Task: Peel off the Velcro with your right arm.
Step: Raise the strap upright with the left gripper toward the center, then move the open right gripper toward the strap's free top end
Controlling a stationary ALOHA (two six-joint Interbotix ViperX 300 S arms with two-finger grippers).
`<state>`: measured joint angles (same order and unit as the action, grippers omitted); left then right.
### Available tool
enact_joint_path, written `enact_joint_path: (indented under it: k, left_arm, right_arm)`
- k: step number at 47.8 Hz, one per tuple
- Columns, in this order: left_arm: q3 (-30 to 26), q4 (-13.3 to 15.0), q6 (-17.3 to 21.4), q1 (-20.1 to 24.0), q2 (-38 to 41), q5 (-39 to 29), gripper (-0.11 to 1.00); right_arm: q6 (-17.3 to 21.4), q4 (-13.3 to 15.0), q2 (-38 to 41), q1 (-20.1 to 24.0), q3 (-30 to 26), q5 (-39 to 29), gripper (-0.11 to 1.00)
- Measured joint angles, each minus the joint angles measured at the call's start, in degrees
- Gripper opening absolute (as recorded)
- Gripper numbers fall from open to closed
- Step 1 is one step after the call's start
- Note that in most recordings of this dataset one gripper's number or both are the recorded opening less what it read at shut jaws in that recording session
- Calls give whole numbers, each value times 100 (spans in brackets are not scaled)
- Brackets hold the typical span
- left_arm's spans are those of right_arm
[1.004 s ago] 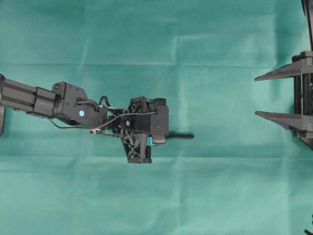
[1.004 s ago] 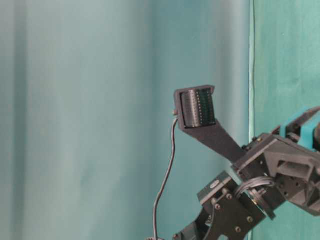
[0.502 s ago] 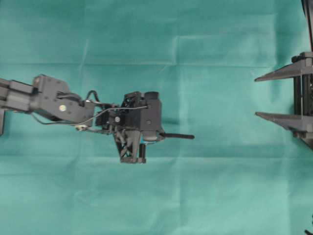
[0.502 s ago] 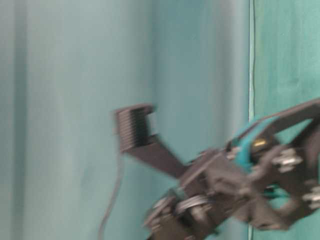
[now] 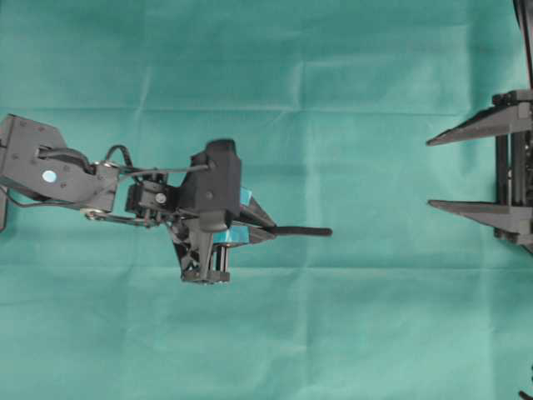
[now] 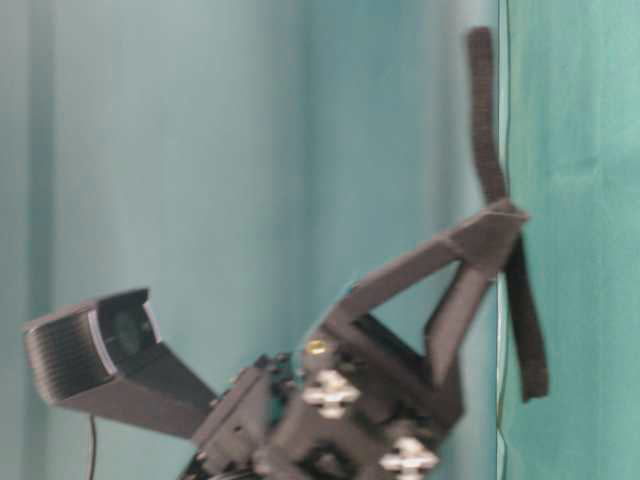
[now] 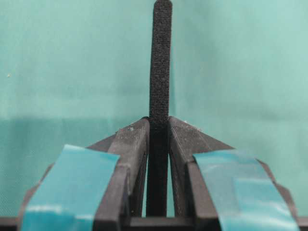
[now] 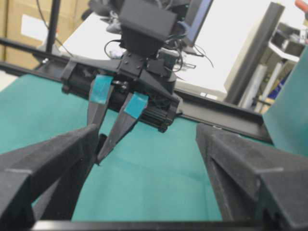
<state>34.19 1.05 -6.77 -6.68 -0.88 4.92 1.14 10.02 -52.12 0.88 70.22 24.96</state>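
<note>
We are watching the left arm tilt back since the earlier overhead frame: its wrist camera block is sliding toward nine o'clock, more of the teal-taped fingers is showing, and the strap tip is staying where it was. The left gripper (image 5: pixel 260 231) is clamped on the Velcro (image 5: pixel 301 232), jaws pressed together on the strap, which is sticking out toward three o'clock over the green cloth (image 5: pixel 350 333). In the left wrist view the Velcro (image 7: pixel 160 62) is rising straight to twelve o'clock from between the fingers (image 7: pixel 134 139), with both layers apparently stuck together.

We are judging this as the presenting step, with peeling not yet begun. The right gripper (image 5: pixel 441 171) is waiting at three o'clock, well apart from the strap, fingers spread wide and pointing toward nine o'clock. Next we are needing it to travel across, line up with the free end, and pinch one layer only, a fine job, since the strap is thin and floppy
</note>
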Motion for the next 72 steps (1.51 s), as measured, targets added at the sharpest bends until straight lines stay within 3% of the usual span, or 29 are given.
enact_joint_path:
  k: [22, 32, 47, 72]
  left_arm:
    - [765, 0, -1160, -9, -756, 1459, 10]
    - [1230, 26, -1784, 0, -1046, 2232, 10]
    - [1362, 35, -2751, 44, -1072, 2452, 10]
    - [1573, 70, -2848, 185, -1099, 2988, 10]
  right_arm:
    - [-246, 571, 1301, 0, -721, -149, 59]
    - [-580, 589, 1714, 0, -923, -114, 59]
    - [-1169, 589, 2435, 0, -1169, 325, 59]
    - [-1248, 598, 3032, 0, -1274, 1020, 59]
